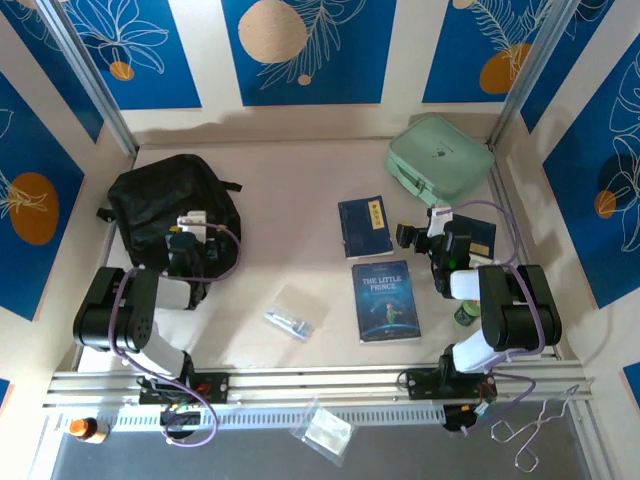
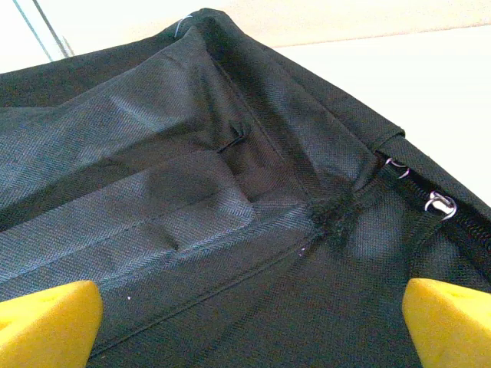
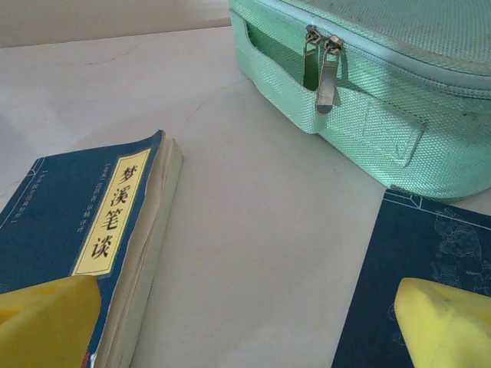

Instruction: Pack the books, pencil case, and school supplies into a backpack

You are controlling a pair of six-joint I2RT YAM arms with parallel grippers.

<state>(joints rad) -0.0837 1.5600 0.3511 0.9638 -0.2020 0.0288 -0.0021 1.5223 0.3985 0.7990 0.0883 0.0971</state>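
While your left gripper (image 2: 249, 326) and right gripper (image 3: 245, 326) gaped empty, nothing was packed, and the backpack (image 2: 153, 176) likely needed unzipping first.

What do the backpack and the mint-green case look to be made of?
Backpack: matte black woven fabric, probably nylon or polyester; fine weave and stitched seams show. Mint-green case: coarser woven textile holding a stiff shape; zip pulls look metal.

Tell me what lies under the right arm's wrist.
A dark-blue book near the mint-green case. The right arm covers much of it from above, so any title is hidden.
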